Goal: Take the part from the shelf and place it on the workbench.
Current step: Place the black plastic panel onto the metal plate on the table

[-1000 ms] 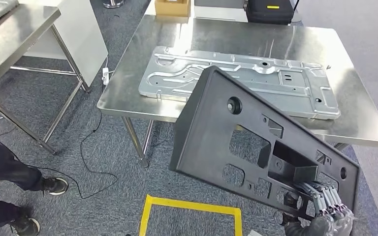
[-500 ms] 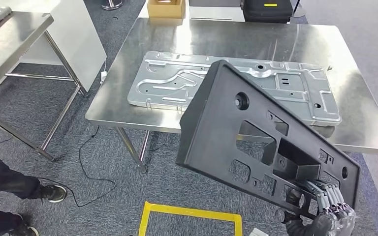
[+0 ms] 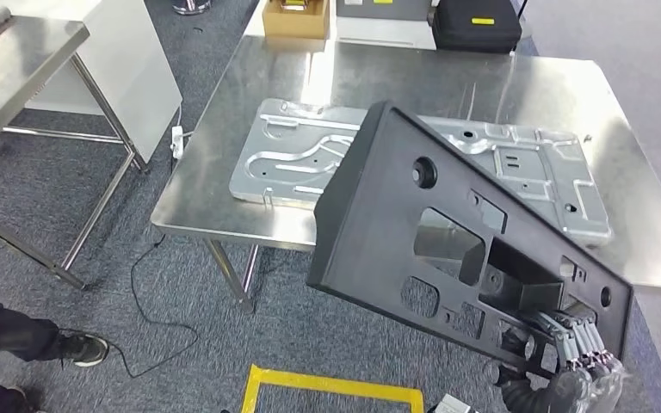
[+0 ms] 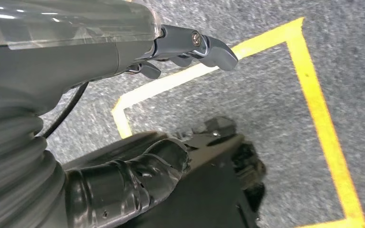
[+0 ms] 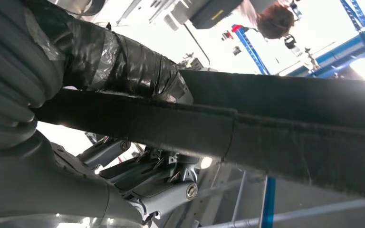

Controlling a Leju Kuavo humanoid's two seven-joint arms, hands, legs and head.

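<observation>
Head view, right hand (image 3: 578,366) gripping black part (image 3: 447,249)

A large black plastic part (image 3: 447,249) with cut-outs, tilted, held above the steel workbench's (image 3: 224,194) near edge.

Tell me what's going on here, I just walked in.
The robot's right hand grips one end of a long black plastic part and holds it tilted in the air, in front of a steel workbench. The part is not yet set down. A stamped silver metal panel already lies flat on the workbench. The left hand hangs over the grey floor by yellow tape, holding nothing.
</observation>
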